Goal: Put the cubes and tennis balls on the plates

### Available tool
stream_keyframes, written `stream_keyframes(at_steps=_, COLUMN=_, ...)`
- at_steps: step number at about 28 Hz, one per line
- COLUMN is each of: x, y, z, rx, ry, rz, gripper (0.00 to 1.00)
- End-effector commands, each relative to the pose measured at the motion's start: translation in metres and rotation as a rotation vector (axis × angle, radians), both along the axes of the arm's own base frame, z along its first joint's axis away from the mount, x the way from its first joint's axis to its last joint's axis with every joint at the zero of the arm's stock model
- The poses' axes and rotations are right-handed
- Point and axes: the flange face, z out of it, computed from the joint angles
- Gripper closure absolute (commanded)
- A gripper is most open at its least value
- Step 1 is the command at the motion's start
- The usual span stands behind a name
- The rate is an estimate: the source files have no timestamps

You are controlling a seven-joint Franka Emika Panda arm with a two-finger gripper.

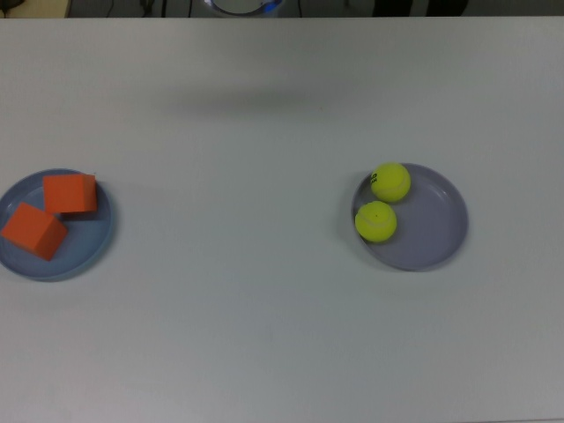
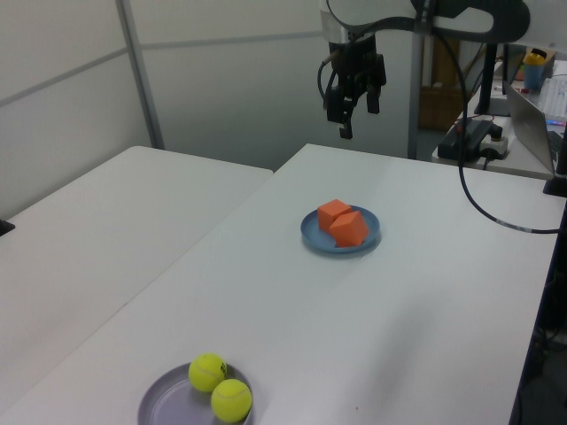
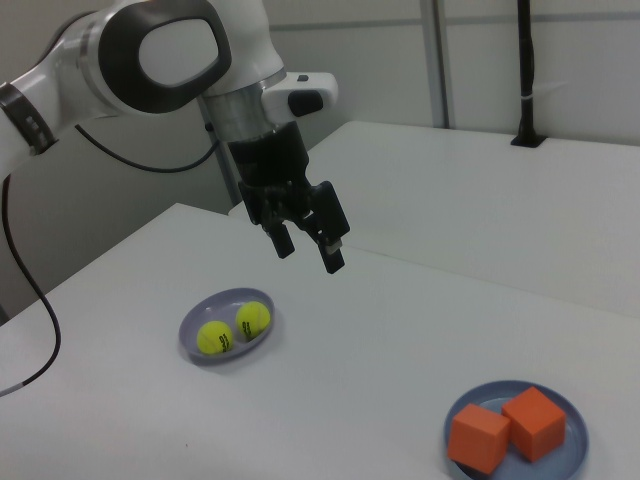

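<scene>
top view shows the work laid out plainly: both cubes (image 1: 51,213) sit on the blue plate (image 1: 97,245) at the top view's left, touching each other, and both balls (image 1: 382,203) sit on the lavender plate (image 1: 430,225) at the top view's right, side by side against its left rim. nothing of the task lies loose on the bench (image 1: 264,308), so the sorting looks finished, and the step in hand appears to be only clearing the arm away.

to do that well, the arm should rise and pull back along a path that stays high over the bench and passes over neither plate. one cube overhangs toward the rim and the balls would roll at a nudge, so a low sweep is the only real risk. no further grasp seems called for.

the gripper (image 3: 308,247) hangs well above the bench, near its far edge in the left view and well apart from both plates. in the right view its two fingers (image 3: 332,252) point down with a clear gap between them, parted fully, and nothing is between them; it touches nothing.
</scene>
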Motion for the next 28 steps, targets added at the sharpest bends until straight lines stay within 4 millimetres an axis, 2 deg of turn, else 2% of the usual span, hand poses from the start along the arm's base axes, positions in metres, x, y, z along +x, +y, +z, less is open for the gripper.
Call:
stream_keyframes(at_steps=1, x=-0.009, y=-0.011, z=0.004, rx=0.008, ry=0.009, rz=-0.033, gripper=0.00)
stream_keyframes(at_steps=8, x=-0.012, y=-0.029, z=0.008, rx=0.008, ry=0.004, rz=-0.060, gripper=0.00)
stream_keyframes(at_steps=28, x=-0.014, y=-0.039, z=0.010, rx=0.008, ry=0.002, rz=-0.047, gripper=0.00)
